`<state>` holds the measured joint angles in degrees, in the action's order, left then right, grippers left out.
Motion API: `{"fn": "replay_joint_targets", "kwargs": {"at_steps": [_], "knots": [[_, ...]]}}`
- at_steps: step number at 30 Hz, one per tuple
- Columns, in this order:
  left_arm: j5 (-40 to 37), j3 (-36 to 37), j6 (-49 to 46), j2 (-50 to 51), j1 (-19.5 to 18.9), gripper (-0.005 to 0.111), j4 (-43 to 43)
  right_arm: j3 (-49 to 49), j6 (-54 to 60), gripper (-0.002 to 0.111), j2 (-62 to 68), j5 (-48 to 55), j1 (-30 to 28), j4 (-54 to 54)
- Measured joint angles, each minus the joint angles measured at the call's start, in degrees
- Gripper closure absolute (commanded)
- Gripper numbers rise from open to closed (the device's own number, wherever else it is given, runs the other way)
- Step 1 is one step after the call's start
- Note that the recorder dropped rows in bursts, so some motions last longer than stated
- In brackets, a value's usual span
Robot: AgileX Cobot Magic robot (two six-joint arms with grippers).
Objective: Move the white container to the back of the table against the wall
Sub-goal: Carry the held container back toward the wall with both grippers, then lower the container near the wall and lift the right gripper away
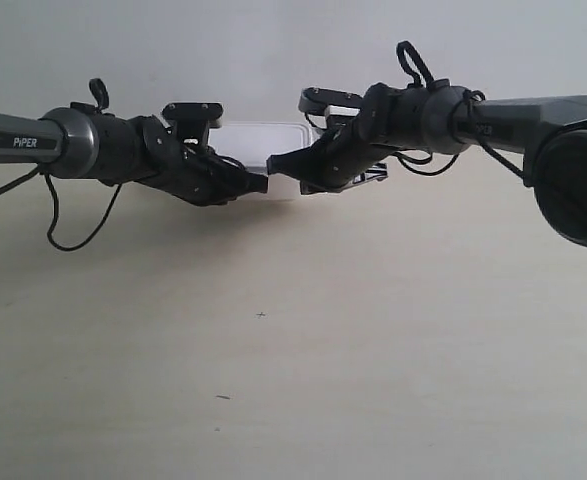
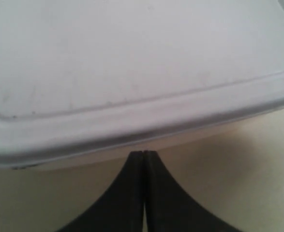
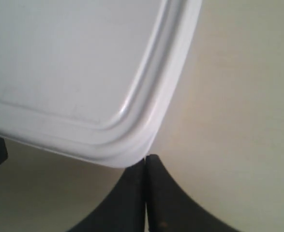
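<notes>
The white container (image 1: 269,148) sits far back on the table (image 1: 293,380), close in front of the wall (image 1: 273,50), partly hidden by both arms. The arm at the exterior view's left has its gripper (image 1: 261,182) shut, tips at the box's front side. The other arm's gripper (image 1: 276,165) is shut too, tips against the box. In the left wrist view the rimmed lid (image 2: 132,63) fills the upper part of the picture and my shut left gripper (image 2: 143,153) meets the box wall under the rim. My right gripper (image 3: 145,158), shut, touches the lid's rounded corner (image 3: 127,150).
Pale wood-grain table (image 1: 273,400) stretches toward the front with a few tiny dark specks (image 1: 261,315). A large dark arm base (image 1: 578,185) stands at the exterior view's right edge. Loose black cables (image 1: 73,225) hang under the arm at the exterior view's left.
</notes>
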<state>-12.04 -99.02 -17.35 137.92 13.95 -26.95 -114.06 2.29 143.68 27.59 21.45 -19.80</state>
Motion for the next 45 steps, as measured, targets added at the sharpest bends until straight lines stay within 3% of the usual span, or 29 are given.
{"fn": "replay_joint_targets", "kwargs": {"at_steps": [16,24,36,45], "knots": [[1.82,-1.94,0.18,1.05,-0.69,0.107,1.17,-2.95,0.00,0.108,1.43,-1.31,0.00,0.09],[-1.65,-7.55,0.54,3.03,-1.28,0.107,2.94,-3.08,0.00,0.108,2.24,-3.02,0.00,0.09],[-1.92,-8.05,1.36,3.87,-1.28,0.107,3.15,-3.08,3.15,0.108,2.24,-4.49,-0.11,0.57],[-0.44,-8.05,1.47,3.87,-1.28,0.107,2.47,-3.17,8.08,0.108,0.35,4.21,-0.80,1.60]]}}
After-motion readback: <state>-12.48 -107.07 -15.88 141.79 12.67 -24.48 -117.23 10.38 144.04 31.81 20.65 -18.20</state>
